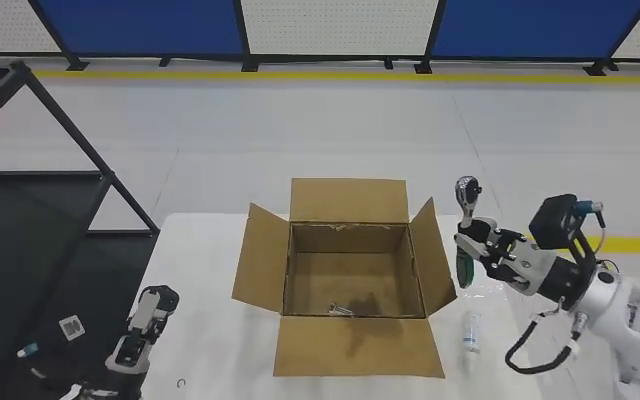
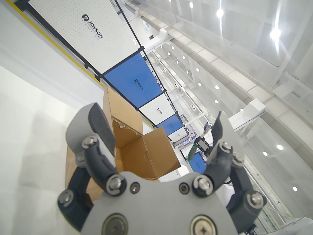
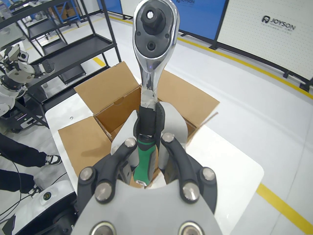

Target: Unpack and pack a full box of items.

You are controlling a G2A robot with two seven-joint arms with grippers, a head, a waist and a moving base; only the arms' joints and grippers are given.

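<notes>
The right gripper [image 3: 148,121] is clamped on the black-and-green handle of a ratchet wrench [image 3: 155,37], whose chrome head sticks out past the fingertips; the open cardboard box [image 3: 107,91] sits just beside and below it; a small metal piece [image 1: 340,309] lies on the box floor; the left gripper [image 2: 159,129], across the box, gapes wide and holds nothing; a white tube [image 1: 471,331] lies near the right gripper.

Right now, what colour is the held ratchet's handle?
The ratchet handle is green with a black section; best in the right wrist view.
</notes>
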